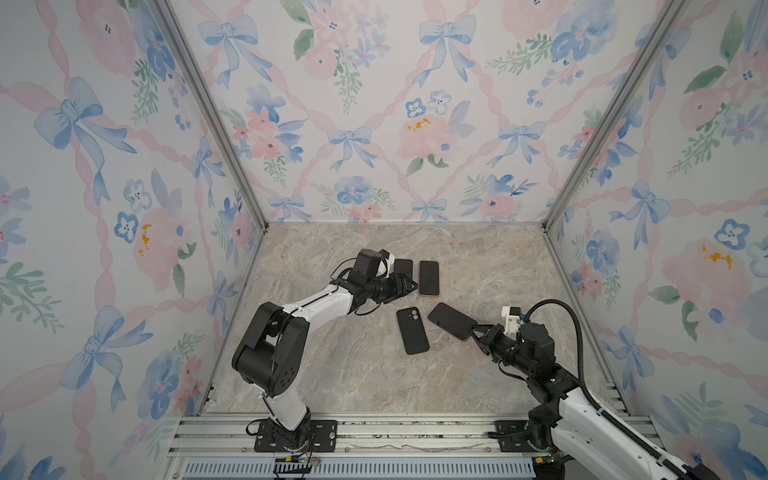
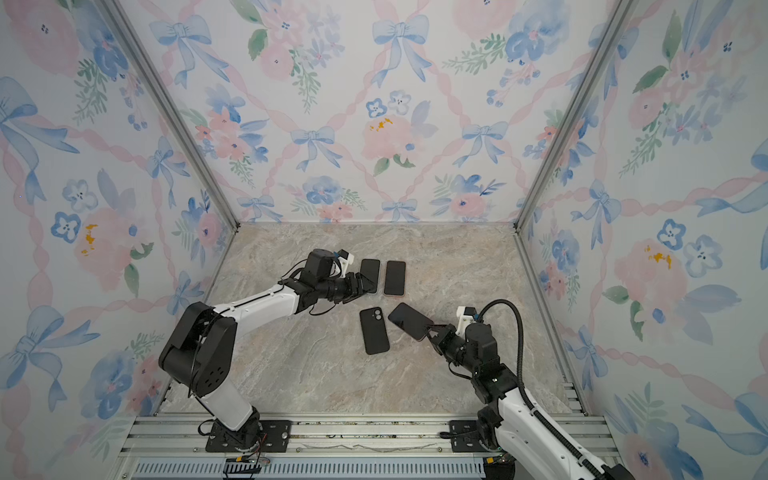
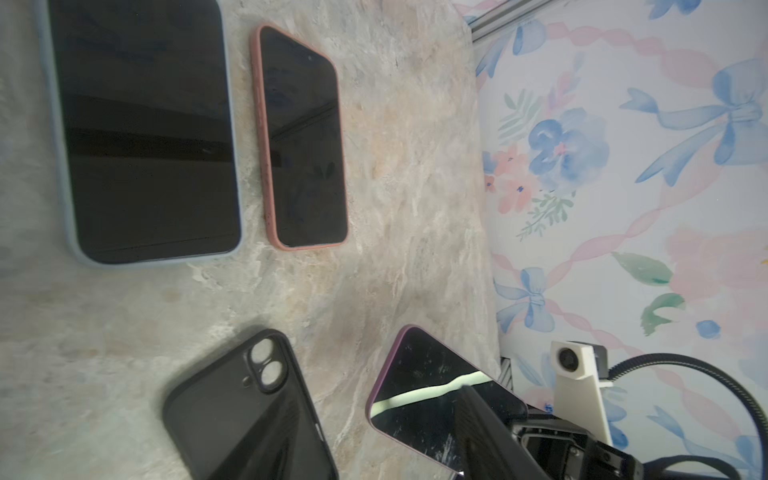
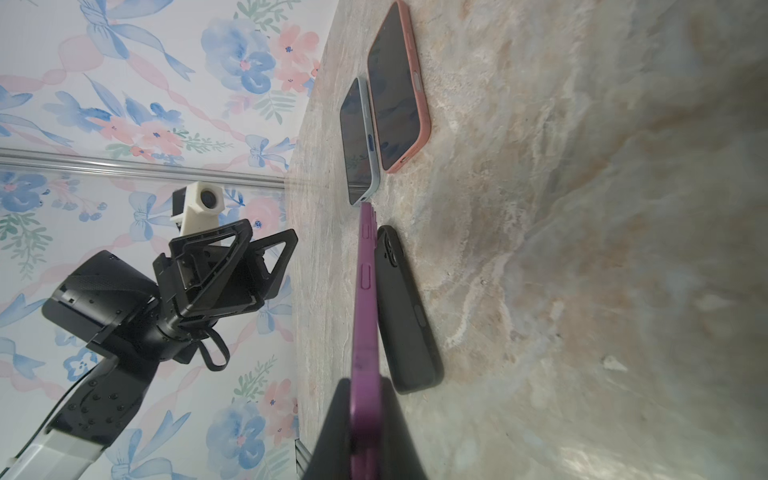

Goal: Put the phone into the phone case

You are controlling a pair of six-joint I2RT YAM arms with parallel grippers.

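While your right pincer clamps the purple phone by one corner, tilted over the surface in both top views, it could pivot. Left wrist view: the black case lies loose and may skid. Right wrist view: left pincer gapes empty, bracing nothing.
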